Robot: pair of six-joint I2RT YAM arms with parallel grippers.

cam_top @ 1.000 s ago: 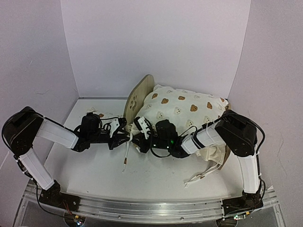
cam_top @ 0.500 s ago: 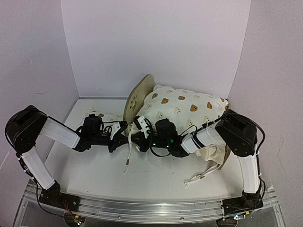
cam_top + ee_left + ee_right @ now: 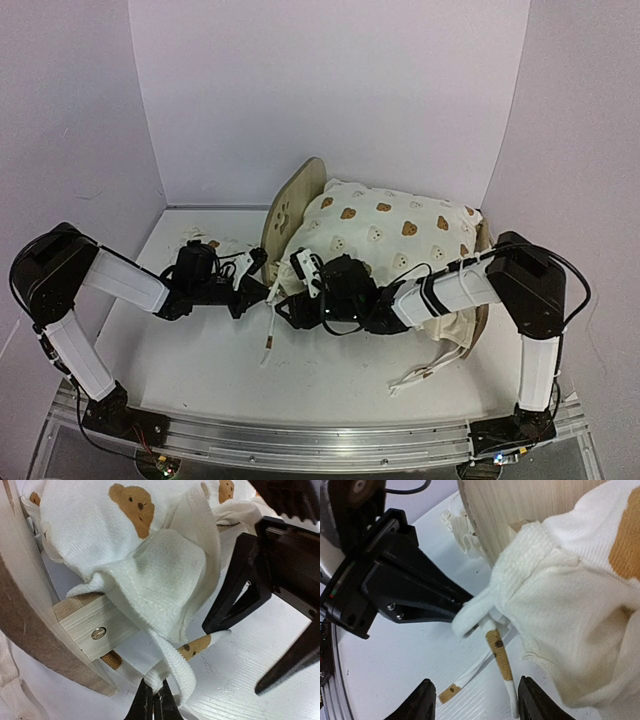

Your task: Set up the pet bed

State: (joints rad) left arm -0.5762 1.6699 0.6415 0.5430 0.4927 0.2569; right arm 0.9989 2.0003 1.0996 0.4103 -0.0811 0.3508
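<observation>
From above, we see the small light-wood pet bed (image 3: 288,212) with its rounded, paw-cutout headboard standing toward the far edge of the white table (image 3: 330,385), right of the middle, headboard end to the left. The large cream bear-print ruffled cushion (image 3: 395,232) already lies on it and hides the base, so we count that step as done. Its ruffle and loose ties spill over the bed's near right side, and we judge the tying unfinished. The left arm (image 3: 125,283) and the right arm (image 3: 450,292) meet at the bed's near corner by the headboard. A small cream bear-print cloth (image 3: 212,243) lies toward the table's far left corner, behind the left arm. We take it for the pillow, not yet placed, though too much is hidden to be sure. In the left wrist view, the left gripper (image 3: 153,707) has its fingers pressed together on the cushion's narrow cream tie (image 3: 172,662), just below the frame's wooden corner block (image 3: 85,625); the tie is not knotted round anything. In the right wrist view, the right gripper (image 3: 477,700) has its fingers spread apart with nothing between them, above the tie's loose end on the table. Fastening this corner is, in our judgement, the step in hand, with the other ties and the pillow left to do.
</observation>
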